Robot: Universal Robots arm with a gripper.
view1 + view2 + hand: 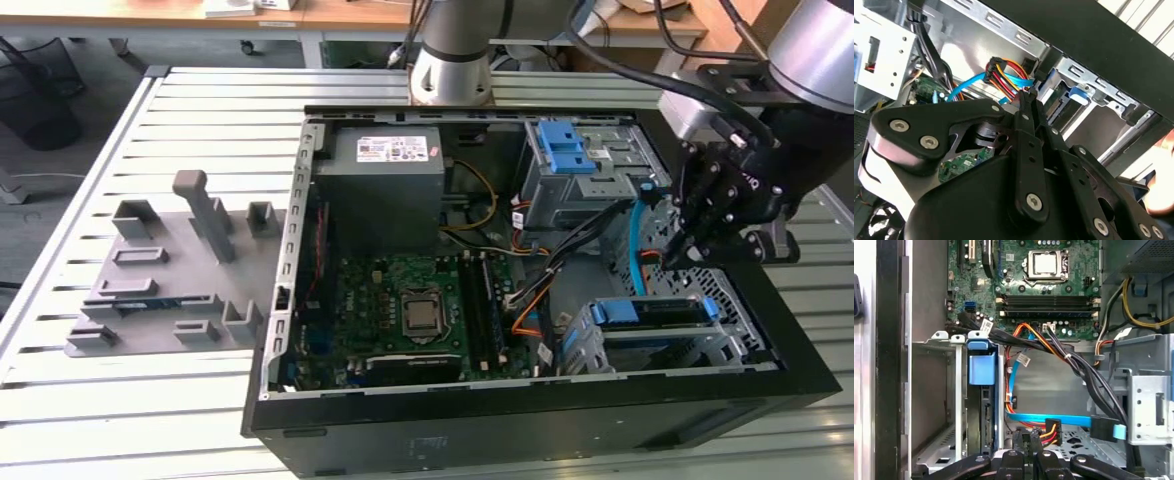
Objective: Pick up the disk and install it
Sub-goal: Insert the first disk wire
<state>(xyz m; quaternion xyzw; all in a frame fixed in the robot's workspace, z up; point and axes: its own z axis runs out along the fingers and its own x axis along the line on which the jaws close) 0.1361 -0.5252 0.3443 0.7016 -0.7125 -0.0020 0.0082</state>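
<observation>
The disk (pixel 650 312), edged by its blue bracket, sits inside the grey drive cage (pixel 721 345) at the case's near corner on the exterior view's right. In the first wrist view the disk (pixel 985 415) stands edge-on in that cage, with its blue tab (pixel 982 369) at the end. My gripper (pixel 694 255) hovers about level with the case's open top beside the cage, apart from the disk. In both wrist views the black fingers (pixel 1026 107) lie nearly closed, tips (pixel 1024 437) next to a black plug with red, yellow and orange wires (pixel 1050 429). They seem to hold something thin, likely the plug or its wires.
The open black computer case (pixel 534 425) lies on a slatted metal table. Inside are the green motherboard (pixel 400 310), grey power supply (pixel 387 175), an upper cage with blue latch (pixel 567 150), and blue data cables (pixel 1054 418). A grey fixture (pixel 174 270) stands to the exterior view's left.
</observation>
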